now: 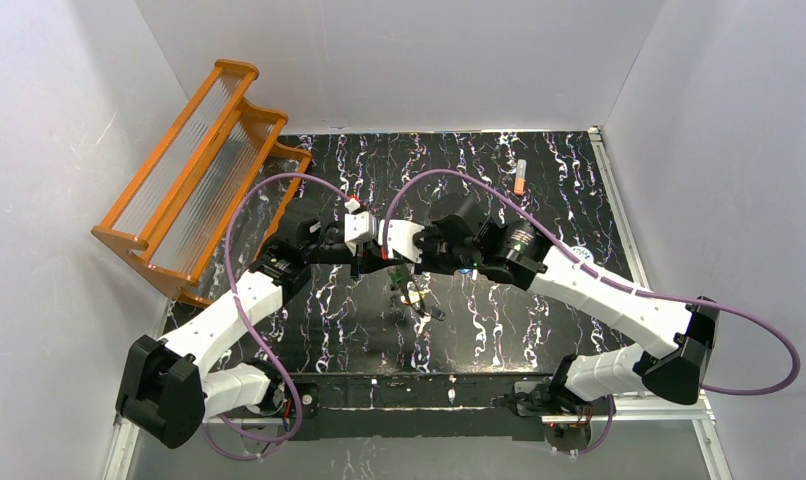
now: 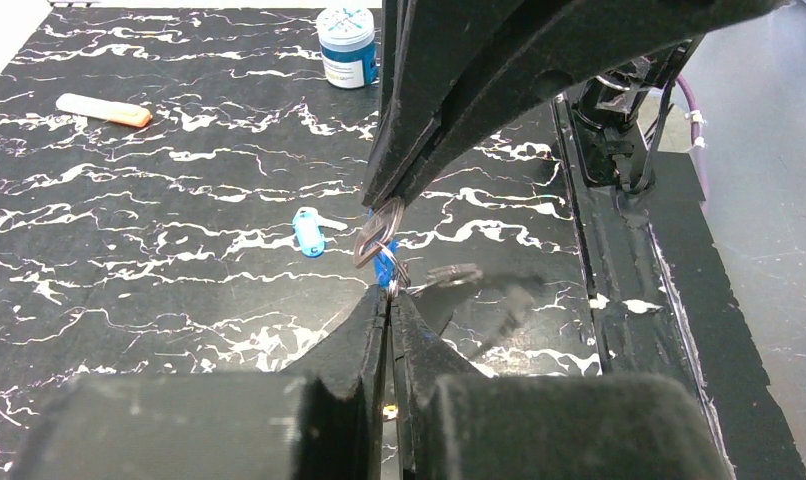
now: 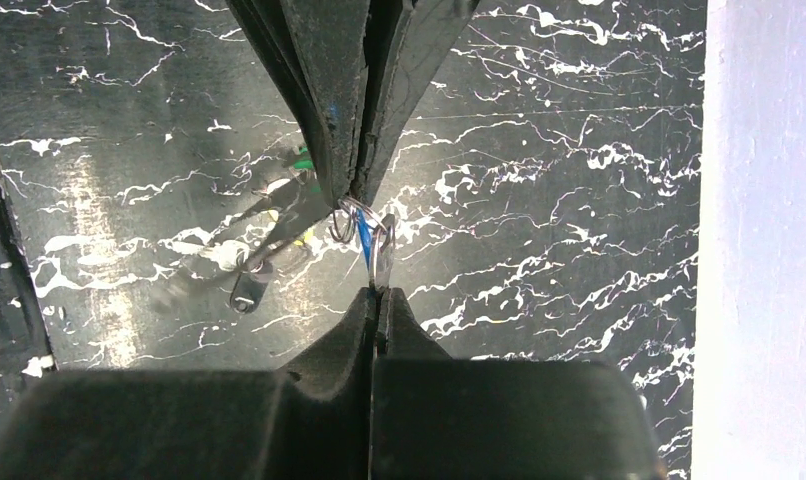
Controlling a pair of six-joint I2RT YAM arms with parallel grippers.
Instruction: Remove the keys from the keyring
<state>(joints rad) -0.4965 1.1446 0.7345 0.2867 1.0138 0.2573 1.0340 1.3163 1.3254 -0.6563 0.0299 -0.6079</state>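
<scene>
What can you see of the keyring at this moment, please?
The keyring is a thin grey oval loop, seemingly metal, held tilted above the table. The right gripper pinches one end and the left gripper the other, both shut. A blue key sits by the left gripper's end; further keys dangle below, blurred.

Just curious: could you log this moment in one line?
left gripper: shut on keyring | right gripper: shut on keyring | keys: dangling
</scene>
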